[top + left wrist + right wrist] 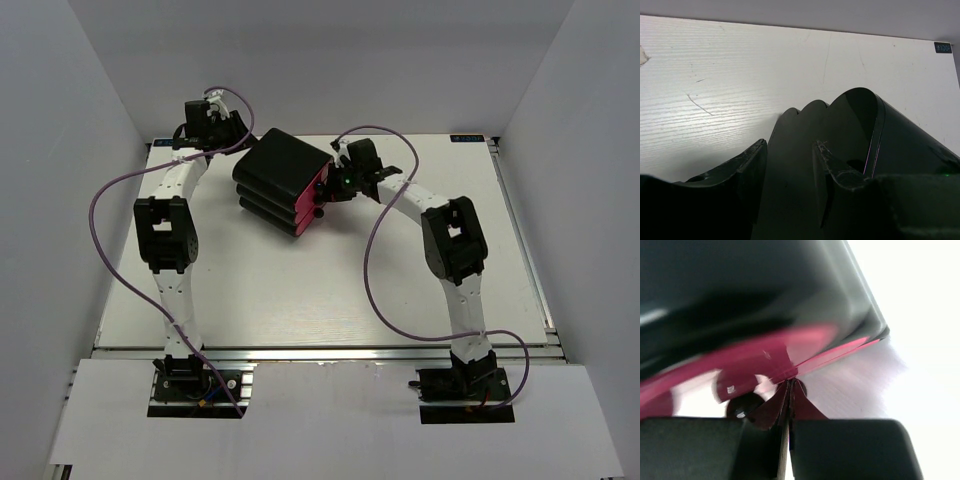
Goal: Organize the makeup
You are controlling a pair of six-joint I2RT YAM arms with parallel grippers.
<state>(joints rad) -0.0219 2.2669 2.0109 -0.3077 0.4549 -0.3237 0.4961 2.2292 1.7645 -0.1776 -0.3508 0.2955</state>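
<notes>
No lipstick tubes, beige sticks or patterned packets show in any view; the makeup is hidden or out of view. A black box [283, 168] with pink drawer fronts [319, 193] stands at the back centre of the table. My left gripper [236, 141] is open at the box's back left corner, and the glossy black box [852, 125] lies under and between its fingers [754, 159]. My right gripper [336, 181] is shut, with its tips [791, 386] pressed together right at the edge of a pink drawer [740, 365]. A black round knob [742, 407] sits just left of the tips.
The white table [330, 290] has white walls at the left, back and right. Purple cables loop from both arms over the table [375, 250]. A small dark label [943, 47] sits at the far table corner.
</notes>
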